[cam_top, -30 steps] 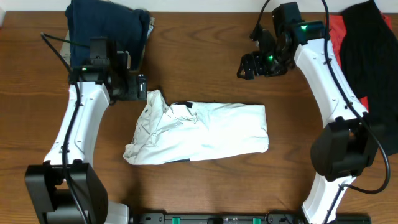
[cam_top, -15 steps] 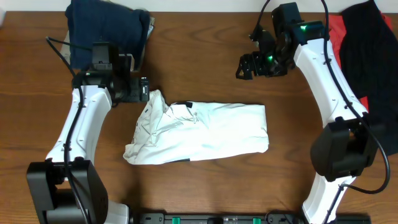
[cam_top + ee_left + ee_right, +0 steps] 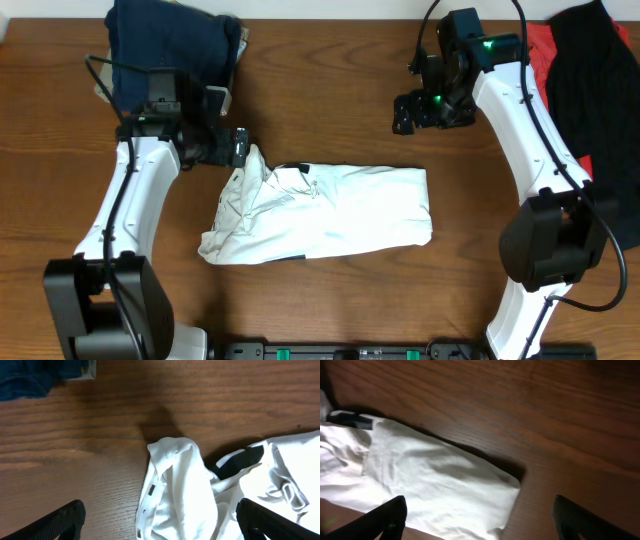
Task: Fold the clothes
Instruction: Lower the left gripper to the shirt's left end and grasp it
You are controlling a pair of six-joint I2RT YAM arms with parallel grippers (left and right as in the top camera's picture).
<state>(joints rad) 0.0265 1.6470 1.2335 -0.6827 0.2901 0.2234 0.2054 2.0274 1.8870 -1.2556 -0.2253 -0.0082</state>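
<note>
White half-folded cotton T-shirt (image 3: 330, 215) stays put mid brown wooden tabletop (image 3: 320, 300) while black left gripper (image 3: 240, 148) has slid to its bunched left end and black right gripper (image 3: 405, 113) shifted slightly, both spread, empty; pinching only that loose lump could drag the fold apart.

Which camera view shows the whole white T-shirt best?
The overhead view: the white T-shirt shows whole there, folded into a long bundle. The left wrist view shows only its crumpled end; the right wrist view, only its smooth corner.

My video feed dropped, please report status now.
Left gripper open, empty, by bunched end of white T-shirt. Right gripper open, empty, apart. Nothing in the way.
</note>
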